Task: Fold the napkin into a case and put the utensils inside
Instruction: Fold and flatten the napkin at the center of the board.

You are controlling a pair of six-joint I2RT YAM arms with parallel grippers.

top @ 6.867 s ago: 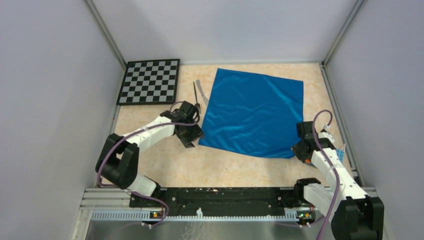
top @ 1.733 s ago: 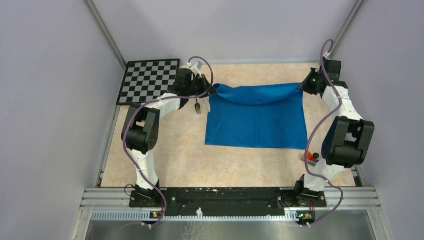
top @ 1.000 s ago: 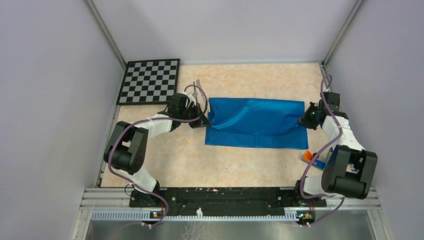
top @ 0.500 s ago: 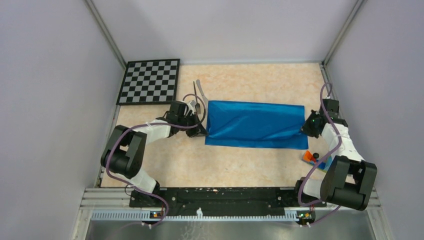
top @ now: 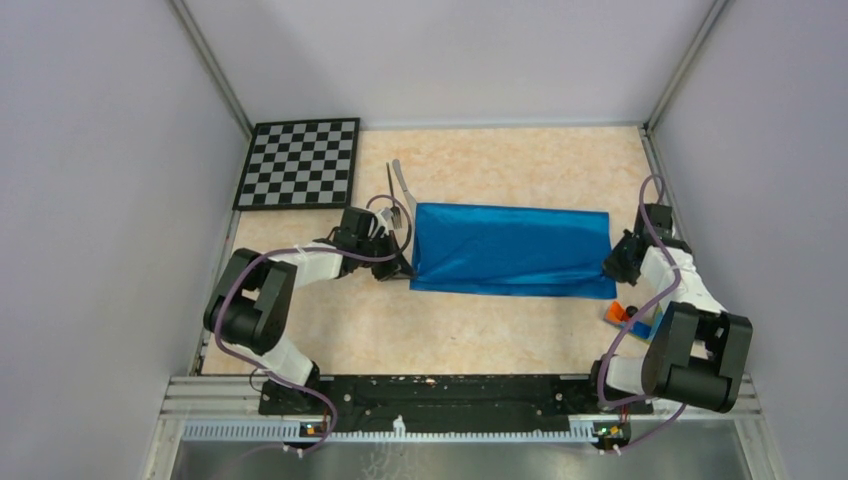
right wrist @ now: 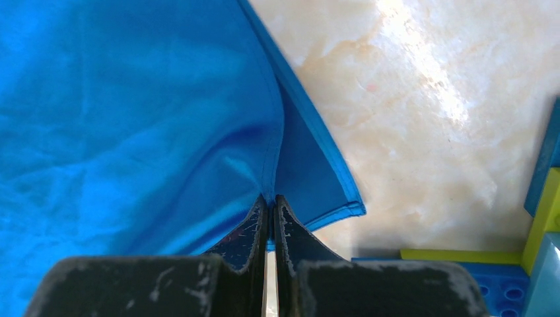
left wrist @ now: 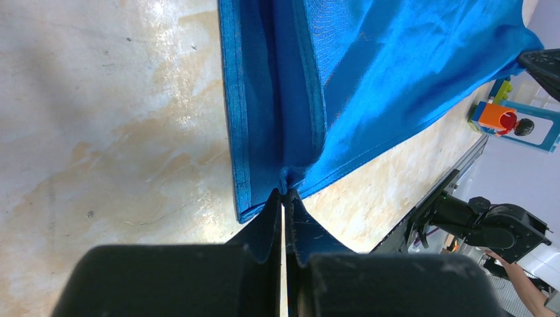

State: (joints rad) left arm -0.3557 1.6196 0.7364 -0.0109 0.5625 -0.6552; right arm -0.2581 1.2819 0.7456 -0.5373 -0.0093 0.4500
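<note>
Left jaws and right jaws clamped on opposite ends of the napkin point(top: 510, 250). Napkin: bright blue satiny cloth, doubled into a long rectangle, flat on the marbled surface point(top: 480, 330); stitched hems, faint creases.

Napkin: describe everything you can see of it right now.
The napkin is bright blue, plain, slightly shiny cloth with stitched hems. It lies on the table, folded in two into a wide band, and a strip of the lower layer shows along the near edge. The left hand is shut on the top layer's left end, the right hand on its right end. Light creases cross it.
</note>
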